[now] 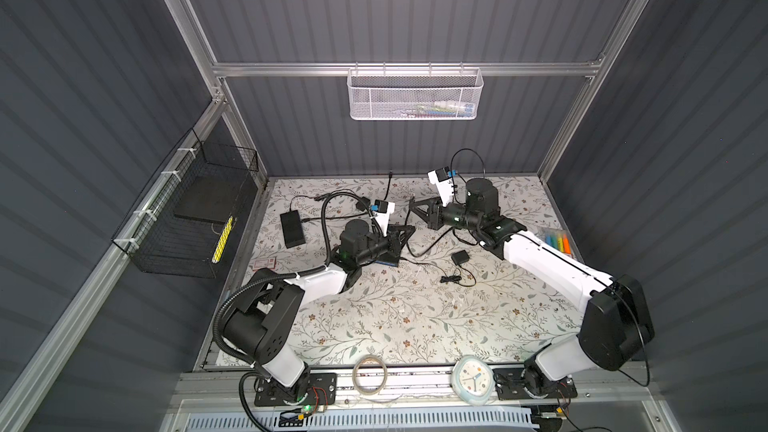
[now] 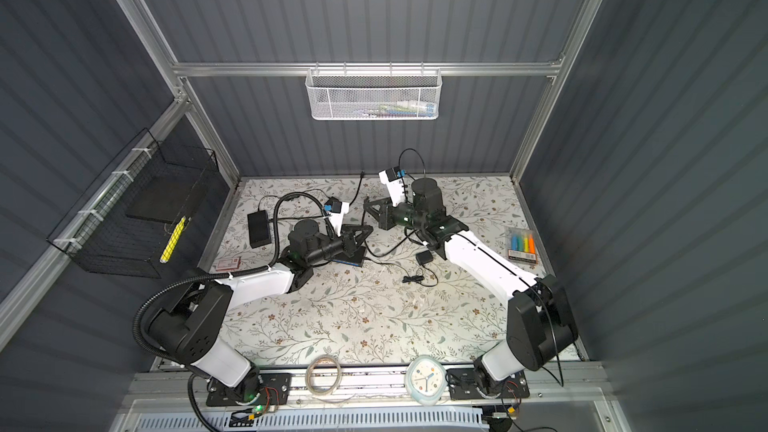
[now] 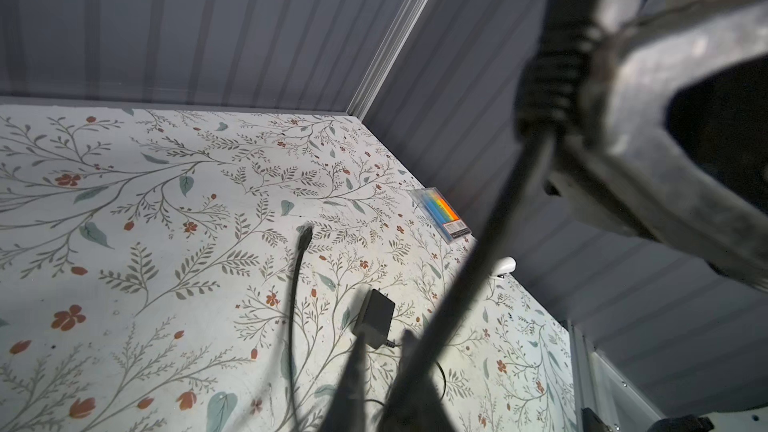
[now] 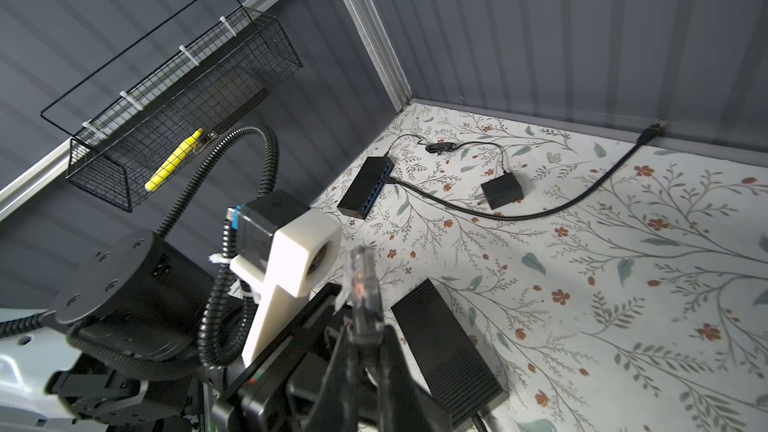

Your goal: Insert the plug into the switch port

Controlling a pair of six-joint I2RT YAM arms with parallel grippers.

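The right gripper (image 4: 365,328) is closed on the plug (image 4: 360,280). The boot is pinched between the dark fingers (image 4: 334,367), and the clear tip is left standing out beyond them, touching nothing. The plug's long axis is carried upright, across the gripper's own line, which is aimed across the table toward the left wall (image 4: 328,126). The left gripper (image 3: 382,338) is drawn shut near the right one. The cable (image 3: 469,268) is seen running from the boot down to it, but whether it is pinched there cannot be told.

The switch (image 4: 365,187) is laid flat on the mat (image 4: 582,263) against the left wall, well apart from the plug and beyond the left arm (image 4: 137,280). Its long axis is set along the wall, and its blue port face is turned toward the open table, roughly facing the right gripper. One port appears to be taken already by a thick black lead (image 4: 540,214). The left arm is nearer the switch, yet the plug is held by the right, so a long reach across is judged to be needed, with the tip turned square to the port face.

A blue-edged box (image 1: 386,262) is partly hidden under the left arm; whether it is a second switch cannot be told.

The plug is small and clear, with a reddish tint inside. Its latch side cannot be made out.
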